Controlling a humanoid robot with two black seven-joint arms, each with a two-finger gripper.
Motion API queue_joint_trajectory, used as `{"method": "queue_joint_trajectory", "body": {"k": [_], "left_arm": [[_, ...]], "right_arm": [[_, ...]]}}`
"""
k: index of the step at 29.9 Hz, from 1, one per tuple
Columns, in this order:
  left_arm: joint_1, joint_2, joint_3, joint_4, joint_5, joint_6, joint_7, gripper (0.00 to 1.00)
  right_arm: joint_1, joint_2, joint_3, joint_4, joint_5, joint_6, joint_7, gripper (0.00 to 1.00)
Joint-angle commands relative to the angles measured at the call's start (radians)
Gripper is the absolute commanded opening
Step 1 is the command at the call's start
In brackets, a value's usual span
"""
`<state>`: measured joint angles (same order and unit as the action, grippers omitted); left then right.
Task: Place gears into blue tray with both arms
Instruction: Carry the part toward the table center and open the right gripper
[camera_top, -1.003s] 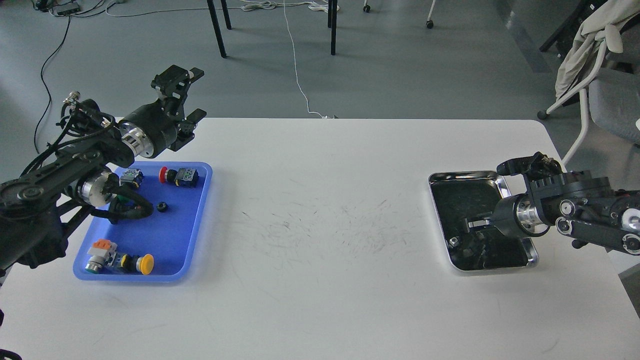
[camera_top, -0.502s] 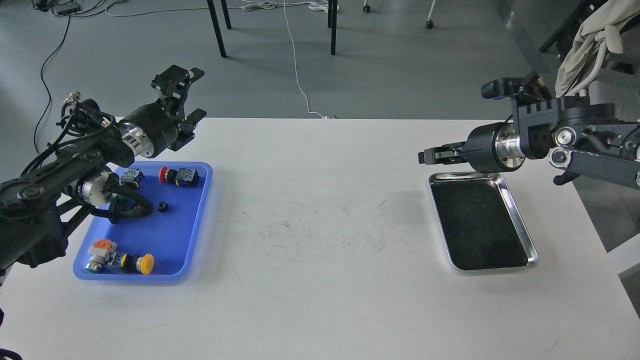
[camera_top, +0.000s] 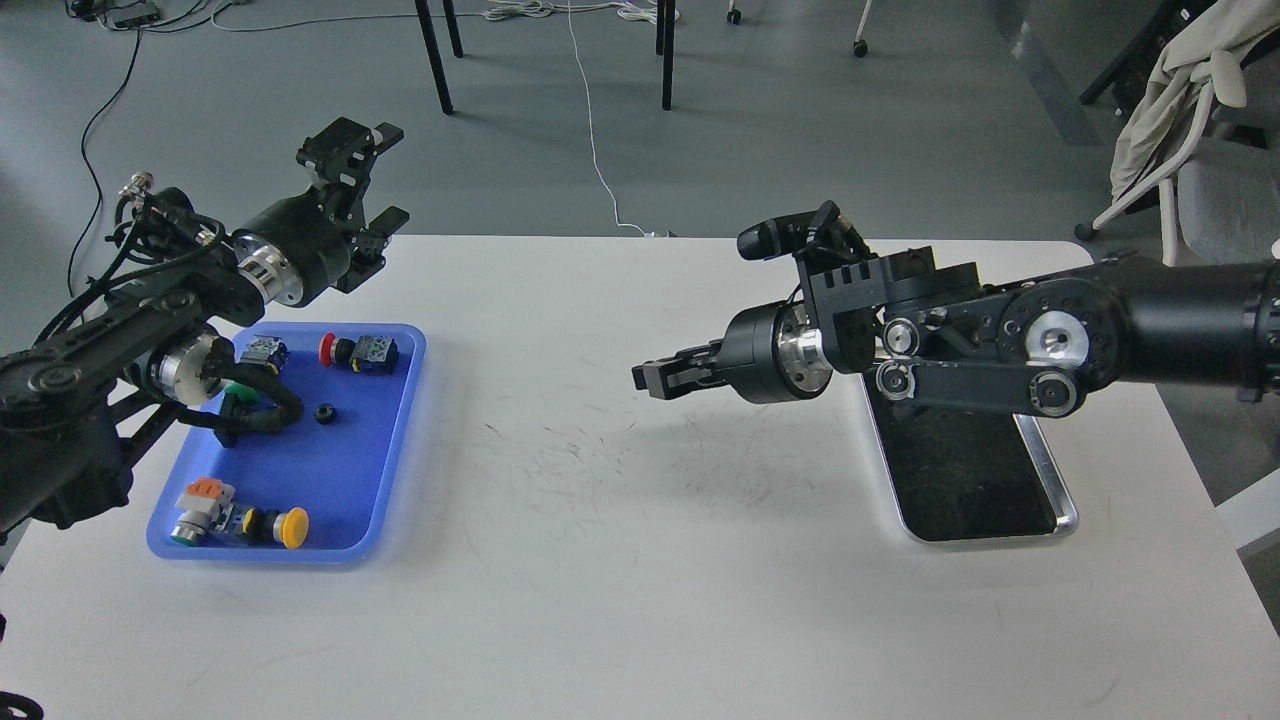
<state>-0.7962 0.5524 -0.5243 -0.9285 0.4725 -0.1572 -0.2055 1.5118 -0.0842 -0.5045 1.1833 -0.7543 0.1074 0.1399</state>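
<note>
The blue tray (camera_top: 395, 440) lies on the left of the white table. One small black gear (camera_top: 323, 412) rests on its floor near the middle. My left gripper (camera_top: 384, 177) hovers open above and behind the tray's far edge, with nothing between its fingers. My right gripper (camera_top: 648, 379) is over the middle of the table, pointing left toward the blue tray. Its fingers are pressed close together, and I cannot make out anything between them. The rest of the right arm reaches across the steel tray.
Coloured push-button switches lie in the blue tray: red-capped (camera_top: 356, 351), yellow-capped (camera_top: 272, 526), one (camera_top: 262, 351) beside my left arm. A steel tray (camera_top: 1062, 503) with a dark inside sits at right, partly under my right arm. Chair (camera_top: 1190, 150) and table legs stand beyond the table.
My right gripper rose out of the steel tray and swept left to the table's middle. The left gripper shifted slightly up and back.
</note>
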Motion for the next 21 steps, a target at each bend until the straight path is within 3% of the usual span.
{"method": "queue_joint_trajectory", "body": {"k": [1,6,21], "left_arm": [[-0.001,0.0,-0.002,0.002,0.0,-0.001,-0.002,0.98],[-0.003,0.004,-0.003,0.002,-0.002,-0.001,-0.002,0.98],[-0.003,0.009,-0.005,0.002,-0.003,-0.001,-0.014,0.98]], "right_arm": [[-0.018,0.084,0.0,-0.092,0.107,-0.008,0.003,0.02],[-0.102,0.084,0.004,-0.2,0.112,-0.009,0.003,0.02],[-0.248,0.084,0.007,-0.111,0.118,-0.018,-0.003,0.03]]}}
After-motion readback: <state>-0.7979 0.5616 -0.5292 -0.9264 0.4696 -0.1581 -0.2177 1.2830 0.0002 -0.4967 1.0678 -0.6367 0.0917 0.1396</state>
